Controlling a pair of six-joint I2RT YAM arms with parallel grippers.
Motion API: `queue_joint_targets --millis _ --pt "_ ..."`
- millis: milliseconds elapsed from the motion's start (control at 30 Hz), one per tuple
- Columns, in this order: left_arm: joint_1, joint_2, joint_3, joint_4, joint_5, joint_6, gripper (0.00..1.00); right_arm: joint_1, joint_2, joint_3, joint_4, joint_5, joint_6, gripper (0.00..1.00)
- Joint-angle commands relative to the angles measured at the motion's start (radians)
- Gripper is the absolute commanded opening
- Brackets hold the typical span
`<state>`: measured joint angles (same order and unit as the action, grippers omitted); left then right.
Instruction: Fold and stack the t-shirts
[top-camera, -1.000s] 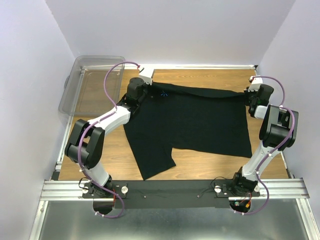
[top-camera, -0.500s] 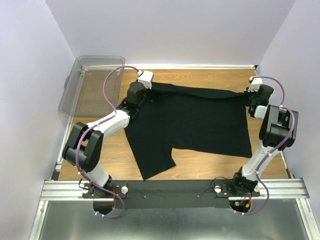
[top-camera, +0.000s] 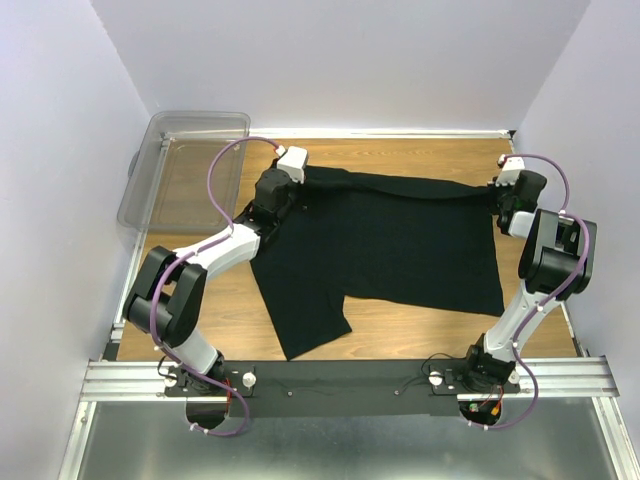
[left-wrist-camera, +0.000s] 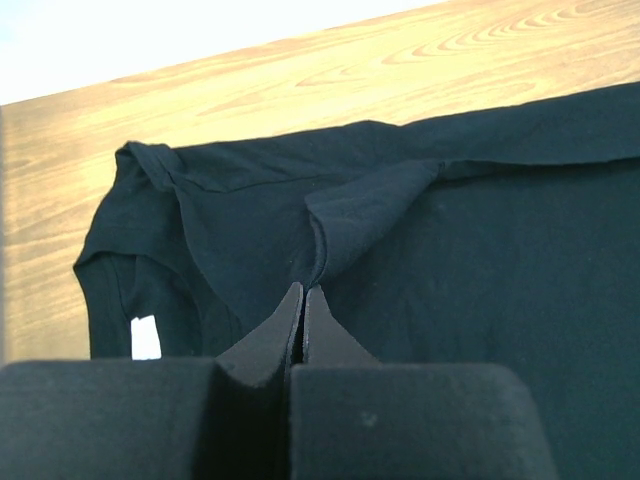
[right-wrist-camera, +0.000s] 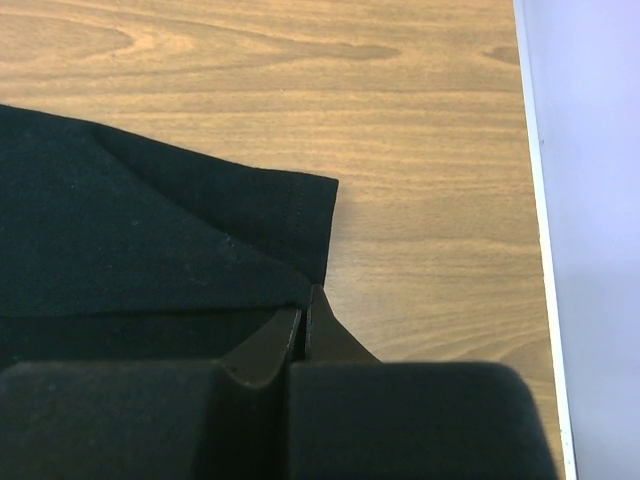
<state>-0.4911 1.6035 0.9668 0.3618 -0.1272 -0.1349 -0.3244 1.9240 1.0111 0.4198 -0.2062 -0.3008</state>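
A black t-shirt (top-camera: 390, 245) lies spread across the middle of a wooden tabletop (top-camera: 400, 150), covering most of its width. One sleeve (top-camera: 310, 325) sticks out toward the near edge on the left side. Along the far edge the cloth is bunched into a narrow ridge that runs from one arm to the other.

In the left wrist view, a small white label (left-wrist-camera: 146, 337) shows inside the neck opening, to the left of the fingers. The left claw (left-wrist-camera: 303, 298) is closed on a raised fold of the shirt at its far left corner, the cloth rising to a peak between the tips. The right claw (right-wrist-camera: 303, 320) is closed on the shirt's far right corner, just beside a stitched hem (right-wrist-camera: 300, 215), with bare wood beyond it.

A clear plastic bin (top-camera: 165, 150) sits at the far left of the tabletop, apart from the shirt.
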Motion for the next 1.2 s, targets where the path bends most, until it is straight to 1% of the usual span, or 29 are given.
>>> queue_joint_targets --millis 0,400,500,567,600,700,733,767,833,933,967,1000,1067,1100,1167 --pt "-0.009 -0.048 -0.031 0.037 -0.04 -0.022 0.0 -0.018 0.026 0.003 -0.007 0.036 -0.015 0.01" --pt "-0.018 -0.07 -0.085 0.063 -0.042 -0.034 0.0 -0.018 0.052 0.021 -0.038 0.036 -0.015 0.02" --pt "-0.021 -0.07 -0.094 0.068 -0.04 -0.035 0.0 -0.018 0.052 0.023 -0.046 0.031 -0.018 0.04" --pt "-0.024 -0.07 -0.099 0.071 -0.038 -0.038 0.0 -0.018 0.053 0.024 -0.05 0.031 -0.021 0.08" --pt "-0.026 -0.07 -0.1 0.072 -0.037 -0.038 0.0 -0.019 0.055 0.024 -0.053 0.03 -0.023 0.11" --pt "-0.033 -0.068 -0.106 0.077 -0.035 -0.042 0.0 -0.019 0.052 0.029 -0.065 0.027 -0.027 0.31" --pt "-0.035 -0.068 -0.112 0.08 -0.035 -0.043 0.0 -0.018 0.049 0.029 -0.07 0.025 -0.029 0.39" --pt "-0.041 -0.068 -0.114 0.081 -0.035 -0.043 0.0 -0.019 0.044 0.029 -0.079 0.022 -0.031 0.53" --pt "-0.05 -0.066 -0.119 0.085 -0.035 -0.045 0.0 -0.019 0.03 0.027 -0.087 0.019 -0.032 0.64" --pt "-0.058 -0.065 -0.125 0.088 -0.038 -0.045 0.0 -0.019 0.018 0.027 -0.096 0.016 -0.032 0.67" --pt "-0.061 -0.065 -0.126 0.089 -0.038 -0.046 0.0 -0.019 0.006 0.026 -0.102 0.01 -0.034 0.71" --pt "-0.064 -0.066 -0.126 0.089 -0.038 -0.045 0.0 -0.021 0.0 0.02 -0.104 0.002 -0.034 0.72" --pt "-0.067 -0.066 -0.129 0.091 -0.038 -0.042 0.0 -0.024 -0.017 0.011 -0.116 -0.016 -0.04 0.8" --pt "-0.07 -0.068 -0.131 0.091 -0.038 -0.04 0.0 -0.024 -0.037 0.001 -0.119 -0.037 -0.043 0.81" --pt "-0.072 -0.073 -0.134 0.091 -0.042 -0.037 0.0 -0.03 -0.055 -0.009 -0.133 -0.068 -0.057 0.87"
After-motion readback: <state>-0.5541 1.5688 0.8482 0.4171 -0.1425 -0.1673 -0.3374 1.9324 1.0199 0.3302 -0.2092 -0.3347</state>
